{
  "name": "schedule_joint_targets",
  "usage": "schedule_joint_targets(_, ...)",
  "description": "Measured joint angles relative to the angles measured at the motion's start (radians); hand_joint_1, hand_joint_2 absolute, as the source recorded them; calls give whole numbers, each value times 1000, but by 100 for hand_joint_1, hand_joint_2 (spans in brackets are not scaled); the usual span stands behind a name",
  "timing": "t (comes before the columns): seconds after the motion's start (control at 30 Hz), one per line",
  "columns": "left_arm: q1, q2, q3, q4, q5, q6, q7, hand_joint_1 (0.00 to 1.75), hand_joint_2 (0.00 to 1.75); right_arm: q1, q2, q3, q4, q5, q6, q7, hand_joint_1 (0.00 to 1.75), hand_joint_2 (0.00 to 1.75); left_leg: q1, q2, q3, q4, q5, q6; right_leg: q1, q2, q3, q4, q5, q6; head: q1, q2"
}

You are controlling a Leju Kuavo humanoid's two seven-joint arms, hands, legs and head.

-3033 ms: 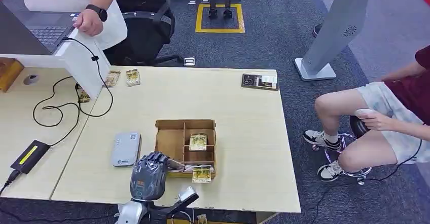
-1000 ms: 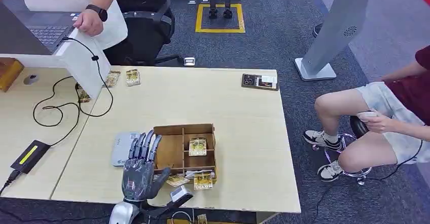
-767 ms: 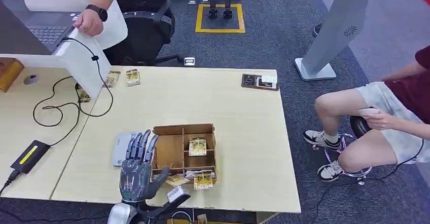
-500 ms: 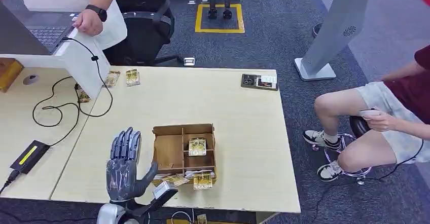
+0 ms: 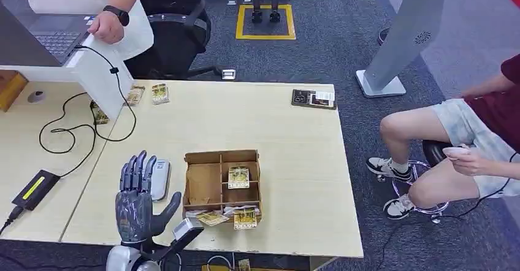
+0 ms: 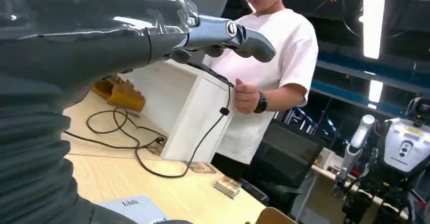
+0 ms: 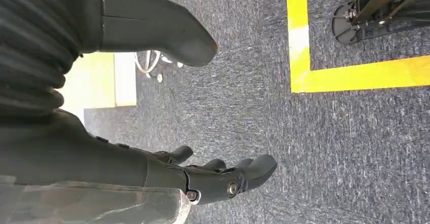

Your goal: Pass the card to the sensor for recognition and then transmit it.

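Pale desk below; my left hand swings left off the wooden tray, fingers spread, empty — card dropped, needs regrasping.

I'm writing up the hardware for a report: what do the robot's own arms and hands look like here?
The left hand is dark grey and glossy, with long jointed fingers and a thick thumb, mounted on a silver wrist. In the wrist views, each hand has a grey ribbed cover behind it, and small round metal pivots mark the fingers. The right hand has the same dark grey build.
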Motion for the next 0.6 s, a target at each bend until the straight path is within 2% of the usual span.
schedule_joint_targets(0.33,15,-3,81,6,31,-1,-172,0,175,0,0,-3,-3,0,12,-17,0,175,0,0,0,0,0,0,0,0,0,0,0,0,0,0)
schedule_joint_targets(0.6,19,-3,102,19,73,-1,-196,0,175,1,0,-5,-13,0,19,-26,0,175,0,0,0,0,0,0,0,0,0,0,0,0,0,0)
